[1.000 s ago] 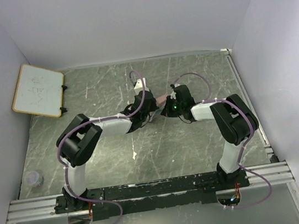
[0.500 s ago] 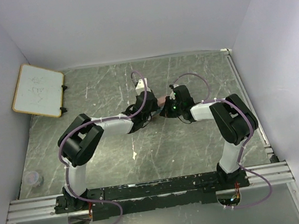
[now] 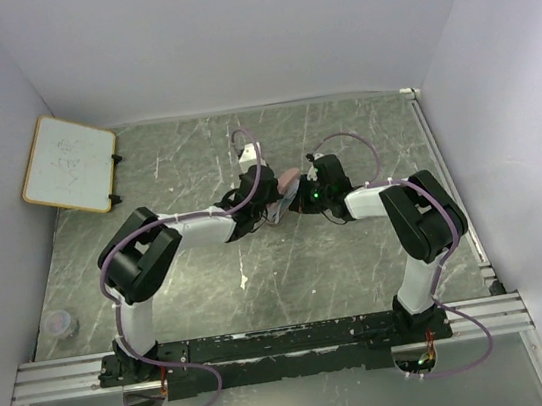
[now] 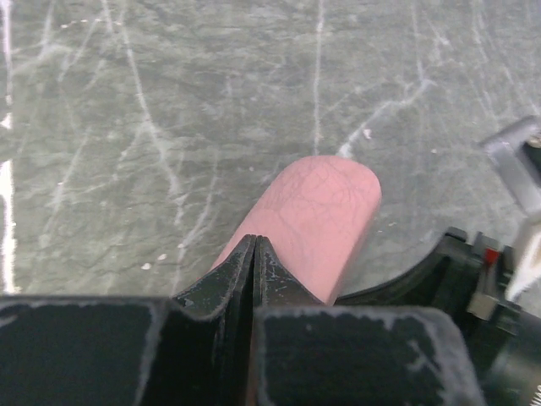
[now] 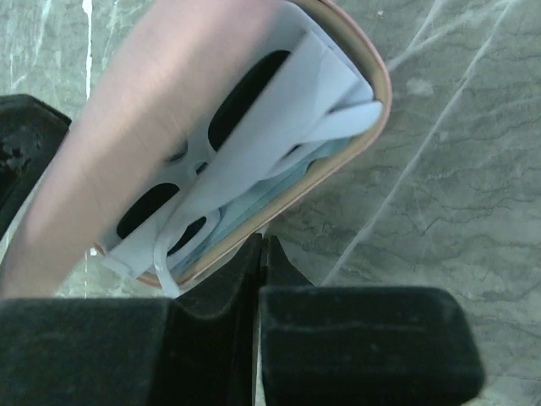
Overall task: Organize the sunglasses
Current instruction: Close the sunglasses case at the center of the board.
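Converging mid-table, left gripper (image 4: 254,258) shut against lid, right gripper (image 5: 259,254) pinching case (image 4: 317,211); sunglasses (image 5: 272,117) inside

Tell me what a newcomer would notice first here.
Both arms meet at the middle of the table over a pink case, its open mouth showing white sunglasses and a blue cloth inside. The left end effector looks shut against the outside of the case's lid, and the right end effector is shut at its rim. A whiteboard leans at the far left wall.
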Robot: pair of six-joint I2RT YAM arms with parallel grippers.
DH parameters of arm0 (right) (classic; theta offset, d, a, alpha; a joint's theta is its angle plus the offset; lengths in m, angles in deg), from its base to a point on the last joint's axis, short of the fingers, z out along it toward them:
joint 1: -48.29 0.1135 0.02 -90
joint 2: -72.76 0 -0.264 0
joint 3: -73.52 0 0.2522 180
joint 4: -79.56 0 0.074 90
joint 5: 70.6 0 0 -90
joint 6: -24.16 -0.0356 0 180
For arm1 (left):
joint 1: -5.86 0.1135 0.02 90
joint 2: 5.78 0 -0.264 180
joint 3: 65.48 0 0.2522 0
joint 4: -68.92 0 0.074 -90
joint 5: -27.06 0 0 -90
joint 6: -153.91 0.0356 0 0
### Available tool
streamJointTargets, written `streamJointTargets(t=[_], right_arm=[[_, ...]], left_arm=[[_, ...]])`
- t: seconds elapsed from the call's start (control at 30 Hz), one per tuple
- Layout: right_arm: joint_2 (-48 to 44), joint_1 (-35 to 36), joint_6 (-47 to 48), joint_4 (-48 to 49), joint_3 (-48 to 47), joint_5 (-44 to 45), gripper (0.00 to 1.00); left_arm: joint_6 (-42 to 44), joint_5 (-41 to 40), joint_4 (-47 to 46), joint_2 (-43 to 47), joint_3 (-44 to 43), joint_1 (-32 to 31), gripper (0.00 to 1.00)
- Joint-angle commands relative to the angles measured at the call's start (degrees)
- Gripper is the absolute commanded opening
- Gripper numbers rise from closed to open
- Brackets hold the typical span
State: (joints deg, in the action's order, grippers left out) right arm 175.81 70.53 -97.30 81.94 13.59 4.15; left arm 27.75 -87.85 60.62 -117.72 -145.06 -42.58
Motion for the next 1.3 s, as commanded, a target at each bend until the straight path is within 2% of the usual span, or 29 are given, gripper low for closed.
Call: streamJointTargets(t=[0.0,0.4,1.27], right_arm=[[1.02,0.28,-0.09,0.73,-0.41,-0.10,0.00],[1.59,0.35,-0.07,0.71,-0.91,-0.58,0.00],[1.63,0.68,0.13,0.29,-1.64,-0.84,0.00]], left_arm=[[1.29,0.89,5.48,0.91,2.65,0.83,0.12],[2.09,2.03,5.25,0.81,3.00,1.03,0.13],[0.69,2.73,6.47,-5.69,2.54,-4.04,0.12]])
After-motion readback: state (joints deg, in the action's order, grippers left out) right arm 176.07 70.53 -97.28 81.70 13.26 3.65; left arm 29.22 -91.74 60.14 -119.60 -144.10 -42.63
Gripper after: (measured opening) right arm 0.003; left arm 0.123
